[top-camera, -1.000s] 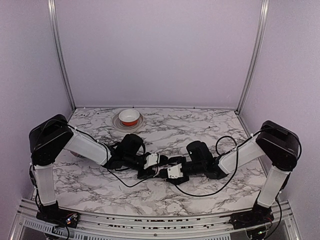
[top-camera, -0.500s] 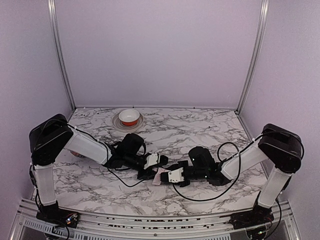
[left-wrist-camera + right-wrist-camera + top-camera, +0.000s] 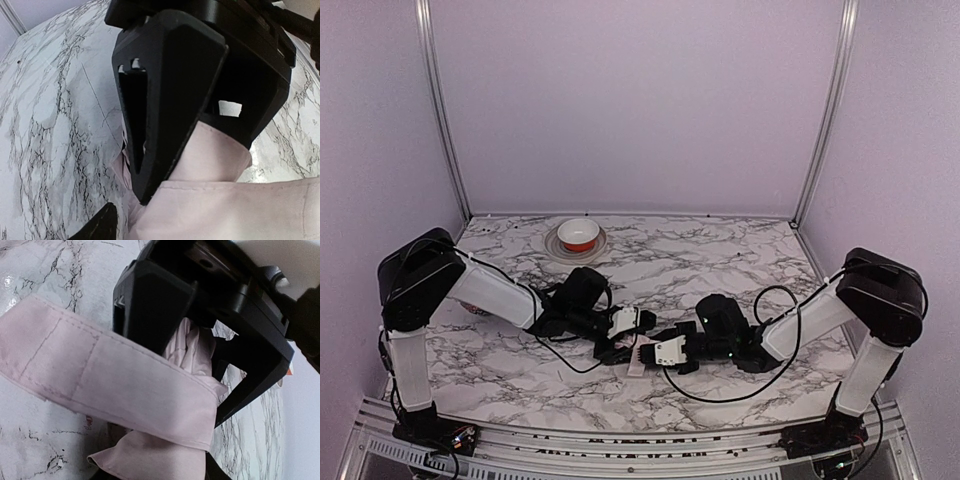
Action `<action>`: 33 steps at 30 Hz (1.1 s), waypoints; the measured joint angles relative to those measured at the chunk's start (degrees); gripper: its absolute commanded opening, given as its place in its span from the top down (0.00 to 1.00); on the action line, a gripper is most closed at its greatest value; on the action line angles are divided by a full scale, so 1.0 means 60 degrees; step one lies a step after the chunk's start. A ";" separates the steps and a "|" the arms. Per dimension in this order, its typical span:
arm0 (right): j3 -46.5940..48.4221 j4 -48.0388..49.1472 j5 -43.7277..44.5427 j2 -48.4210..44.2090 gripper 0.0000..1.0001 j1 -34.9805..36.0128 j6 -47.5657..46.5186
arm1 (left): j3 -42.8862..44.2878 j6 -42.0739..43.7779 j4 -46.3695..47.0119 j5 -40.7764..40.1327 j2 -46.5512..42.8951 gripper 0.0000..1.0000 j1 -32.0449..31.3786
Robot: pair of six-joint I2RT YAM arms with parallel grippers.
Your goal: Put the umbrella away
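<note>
The umbrella lies low on the marble table (image 3: 720,255) between my two grippers. From above only a scrap of its pale pink fabric (image 3: 638,364) shows. My left gripper (image 3: 623,335) sits over its left end. In the left wrist view the pink folds (image 3: 225,210) fill the bottom, and one of my own fingertips (image 3: 95,225) stands apart from them, so the jaws are open. The right gripper (image 3: 656,352) meets it from the right and is shut on the umbrella. A pink stitched strap (image 3: 125,385) and bunched fabric cross the right wrist view.
A white and orange bowl (image 3: 579,234) stands on a plate (image 3: 556,246) at the back left. A small reddish thing (image 3: 472,307) peeks out under the left forearm. Black cables (image 3: 720,385) loop over the table near the right arm. Purple walls close in three sides.
The right gripper closed on the pink fabric. The left jaws spread wider.
</note>
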 measured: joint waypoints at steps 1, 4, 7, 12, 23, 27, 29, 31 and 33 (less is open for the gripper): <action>0.0000 0.0015 0.0044 0.0004 1.00 0.0018 -0.0007 | -0.0022 -0.0004 -0.0062 -0.0076 -0.0026 0.28 0.0000; 0.0004 0.0040 0.0135 0.0011 1.00 0.0033 -0.0004 | -0.0215 0.0044 -0.0240 -0.0259 -0.0175 0.19 0.0000; 0.0004 0.0040 0.0182 0.0011 1.00 0.0033 0.0007 | -0.0342 0.0120 -0.0364 -0.0313 -0.0266 0.11 0.0000; 0.0026 0.0080 0.0339 0.0044 1.00 0.0029 0.0055 | -0.0517 0.0175 -0.0532 -0.0361 -0.0597 0.01 -0.0062; 0.0022 0.0324 0.0878 0.0131 1.00 0.0004 0.0084 | -0.1271 0.0160 -0.0583 -0.1767 -0.2186 0.01 -0.0124; 0.0022 0.0350 0.1013 0.0131 1.00 -0.0007 0.0084 | -0.1738 0.0215 -0.0962 -0.3104 -0.3282 0.01 -0.0200; 0.0022 0.0368 0.1049 0.0131 1.00 -0.0015 0.0080 | -0.1759 0.0229 -0.1217 -0.3854 -0.3778 0.01 -0.0237; 0.0018 0.0390 0.1075 0.0131 1.00 -0.0015 0.0080 | -0.1759 0.0175 -0.1319 -0.4513 -0.4291 0.01 -0.0244; 0.0018 0.0430 0.1089 0.0146 1.00 -0.0015 0.0080 | -0.1774 -0.0182 -0.1177 -0.4707 -0.4688 0.01 -0.0186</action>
